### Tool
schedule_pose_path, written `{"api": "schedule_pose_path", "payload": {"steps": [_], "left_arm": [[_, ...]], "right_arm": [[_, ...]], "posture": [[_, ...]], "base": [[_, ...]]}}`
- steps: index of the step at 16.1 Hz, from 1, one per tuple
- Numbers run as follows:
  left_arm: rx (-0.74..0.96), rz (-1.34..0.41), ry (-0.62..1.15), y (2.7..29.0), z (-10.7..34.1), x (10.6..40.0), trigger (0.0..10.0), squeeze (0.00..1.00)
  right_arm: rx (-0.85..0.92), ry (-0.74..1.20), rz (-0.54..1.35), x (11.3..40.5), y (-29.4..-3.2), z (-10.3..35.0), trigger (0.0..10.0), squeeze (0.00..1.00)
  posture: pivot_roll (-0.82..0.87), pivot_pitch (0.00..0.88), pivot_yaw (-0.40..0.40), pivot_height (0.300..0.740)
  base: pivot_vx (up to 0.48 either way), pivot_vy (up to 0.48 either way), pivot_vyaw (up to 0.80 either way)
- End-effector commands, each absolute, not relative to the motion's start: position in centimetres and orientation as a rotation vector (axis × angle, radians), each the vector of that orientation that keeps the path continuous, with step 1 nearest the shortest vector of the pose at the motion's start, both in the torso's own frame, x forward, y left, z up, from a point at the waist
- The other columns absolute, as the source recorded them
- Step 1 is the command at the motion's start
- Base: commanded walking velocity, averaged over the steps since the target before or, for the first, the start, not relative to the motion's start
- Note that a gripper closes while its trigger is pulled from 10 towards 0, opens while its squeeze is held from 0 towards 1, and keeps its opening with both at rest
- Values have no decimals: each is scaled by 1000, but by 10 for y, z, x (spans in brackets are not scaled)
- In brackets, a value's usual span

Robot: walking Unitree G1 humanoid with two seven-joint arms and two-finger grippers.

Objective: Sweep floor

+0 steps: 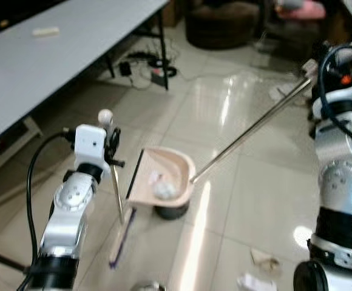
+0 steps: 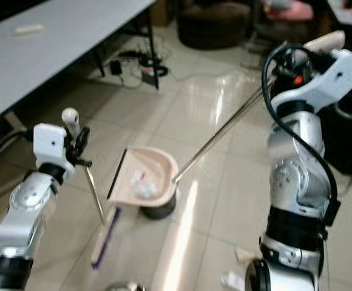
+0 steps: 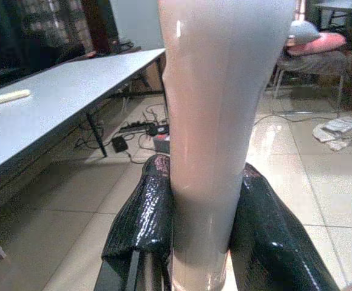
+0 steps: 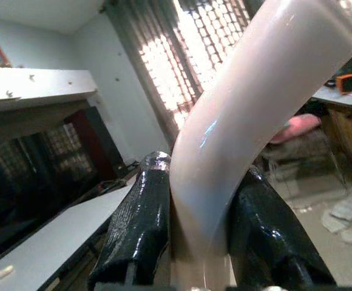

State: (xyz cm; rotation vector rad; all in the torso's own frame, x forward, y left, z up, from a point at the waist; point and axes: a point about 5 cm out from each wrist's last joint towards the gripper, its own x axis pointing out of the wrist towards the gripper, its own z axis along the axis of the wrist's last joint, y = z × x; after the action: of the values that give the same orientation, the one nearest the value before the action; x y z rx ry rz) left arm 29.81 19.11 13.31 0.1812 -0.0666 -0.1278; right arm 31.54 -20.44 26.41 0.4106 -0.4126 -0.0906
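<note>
Left gripper point(image 3: 194, 242) clamps the broom point(image 1: 118, 200) handle, right gripper point(image 4: 194, 236) the dustpan point(image 1: 164, 176) handle. Pan sits just beside the brush, paper wads point(image 1: 164, 189) inside. You've still got scraps point(image 1: 264, 259) below the right arm.

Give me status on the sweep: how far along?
Partly done: crumpled paper already sits in the dustpan, which is lifted and tilted over a dark bin. In hand: the left gripper is shut on the broom handle, the right gripper on the dustpan handle. Left: paper scraps near the robot's right side are not yet swept.
</note>
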Motion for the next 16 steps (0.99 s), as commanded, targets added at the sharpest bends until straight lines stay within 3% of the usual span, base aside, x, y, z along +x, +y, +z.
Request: {"api": "schedule_pose_path", "payload": {"steps": [1,16], "left_arm": [[213,-117,-108,196,143,301,10000,0],[223,-98,-116,202,142,303,10000,0]], "right_arm": [[432,-475,-47,312,-196,277,10000,0],[394,-485,-26,313,-193,272,10000,0]], "posture": [[35,38,68,740],[36,17,55,740]], "base": [[386,0,0],[386,0,0]]}}
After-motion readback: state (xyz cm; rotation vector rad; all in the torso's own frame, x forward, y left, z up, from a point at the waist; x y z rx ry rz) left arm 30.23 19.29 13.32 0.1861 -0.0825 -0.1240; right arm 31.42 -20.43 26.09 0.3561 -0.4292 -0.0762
